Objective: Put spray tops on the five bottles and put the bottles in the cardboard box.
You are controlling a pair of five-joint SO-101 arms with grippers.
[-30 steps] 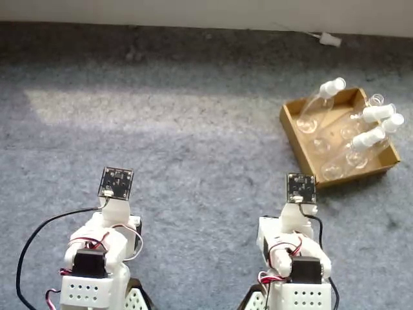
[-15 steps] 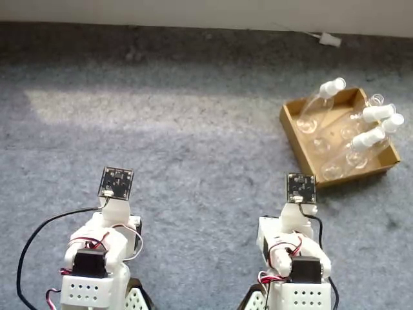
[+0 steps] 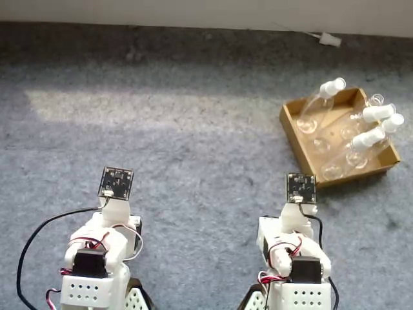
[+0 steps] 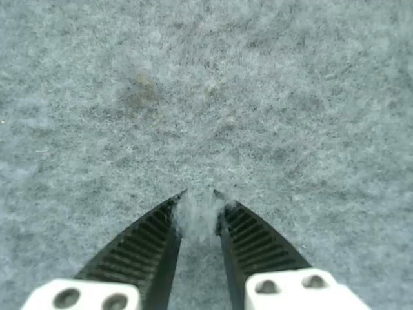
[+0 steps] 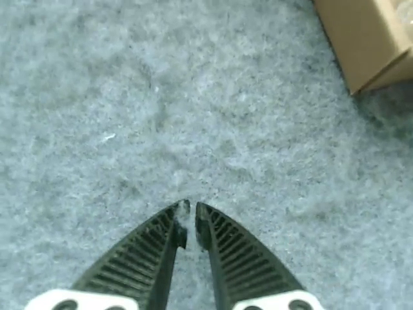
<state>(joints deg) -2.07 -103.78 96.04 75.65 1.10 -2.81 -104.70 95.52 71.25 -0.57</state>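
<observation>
I see both arms drawn back at the near edge of the grey carpet [image 3: 193, 148], the left arm [image 3: 106, 252] and the right arm [image 3: 293, 255] side by side. The left gripper [image 4: 200, 194] hangs low over bare carpet. Its jaws are almost together, with only a thin strip of carpet showing between them and nothing held. The right gripper [image 5: 190, 208] is the same: the tips nearly touch and nothing is between them.

The cardboard box [image 3: 295, 145] stands on the carpet, just ahead of the right arm and to its right. One corner of the box [image 5: 368, 39] shows in the right wrist view. The bottles [image 3: 358, 150] lie inside the box. One bottle [image 3: 319, 103] leans over the far rim. I count four white spray tops [image 3: 377, 113] clearly; for the fifth bottle I cannot tell.
</observation>
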